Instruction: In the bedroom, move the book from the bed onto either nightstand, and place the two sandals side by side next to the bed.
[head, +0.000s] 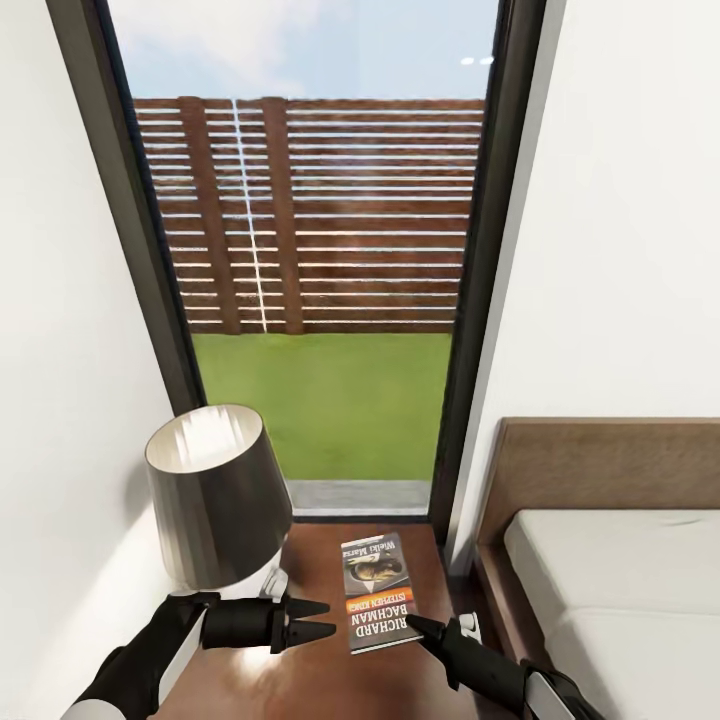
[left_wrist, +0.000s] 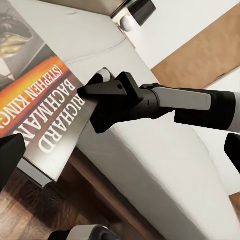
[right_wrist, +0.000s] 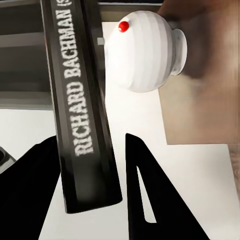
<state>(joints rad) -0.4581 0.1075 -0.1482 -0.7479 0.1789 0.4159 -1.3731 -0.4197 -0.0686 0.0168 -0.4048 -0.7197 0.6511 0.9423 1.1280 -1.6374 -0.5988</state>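
Seen against the glossy top of the nightstand (head: 330, 665), the book (head: 378, 592) has its long axis running from the window (head: 310, 250) back toward the robot, with the "Richard Bachman" lettering at the near end. Its near right corner sits right at the right end effector (head: 425, 628). In the right wrist view the book's dark spine (right_wrist: 82, 107) passes between the two black fingers (right_wrist: 142, 195), which stand apart around it; whether they touch it cannot be told, so this could be a hold, a release or a last nudge. The left end effector (head: 322, 619) hovers just beside the book's near left edge, its two fingertips parted and pointing at the cover but clear of it. The right arm is therefore the nearer one, and any coming move is probably that arm's, whether setting the book down on the nightstand or drawing back from it.

A grey-shaded lamp (head: 220, 495) stands at the left rear of the nightstand, close to the book's left side. To the right, the bed (head: 600, 470) with its bare mattress (head: 620, 570) begins just beside the nightstand. The nightstand's front edge is cut off at the bottom of the head view, and the floor beside the bed, where sandals would go, is out of frame.
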